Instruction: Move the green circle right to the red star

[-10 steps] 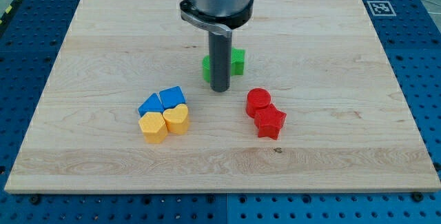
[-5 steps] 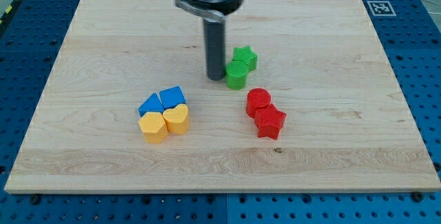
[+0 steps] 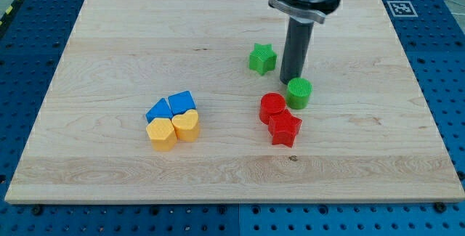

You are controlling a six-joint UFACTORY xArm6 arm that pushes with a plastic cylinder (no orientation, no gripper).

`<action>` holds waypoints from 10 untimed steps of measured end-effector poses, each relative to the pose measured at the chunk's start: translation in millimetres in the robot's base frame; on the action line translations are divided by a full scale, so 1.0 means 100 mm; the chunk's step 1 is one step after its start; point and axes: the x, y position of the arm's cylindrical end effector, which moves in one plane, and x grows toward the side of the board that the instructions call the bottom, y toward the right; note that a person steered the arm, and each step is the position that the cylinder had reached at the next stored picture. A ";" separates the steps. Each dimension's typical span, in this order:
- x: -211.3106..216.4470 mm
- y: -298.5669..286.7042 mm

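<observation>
The green circle (image 3: 298, 93) lies right of the board's middle, just right of the red circle (image 3: 272, 107) and up-right of the red star (image 3: 285, 129). The red star touches the red circle at its lower right. My tip (image 3: 290, 82) stands right behind the green circle, at its upper left edge, touching or nearly touching it. The green star (image 3: 262, 58) sits alone to the left of the rod.
A blue and yellow cluster sits left of centre: two blue blocks (image 3: 171, 107) above a yellow hexagon (image 3: 160, 133) and a yellow heart (image 3: 186, 125). A marker tag (image 3: 401, 8) is at the wooden board's top right corner.
The rod has swung from the board's middle to the right. The green circle moved right and down from beside the green star to beside the red circle. The green star shifted slightly.
</observation>
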 end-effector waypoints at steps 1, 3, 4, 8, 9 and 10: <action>0.24 0.05; 0.25 0.23; 0.21 0.53; 0.46 0.43; 0.53 0.38; 0.52 0.36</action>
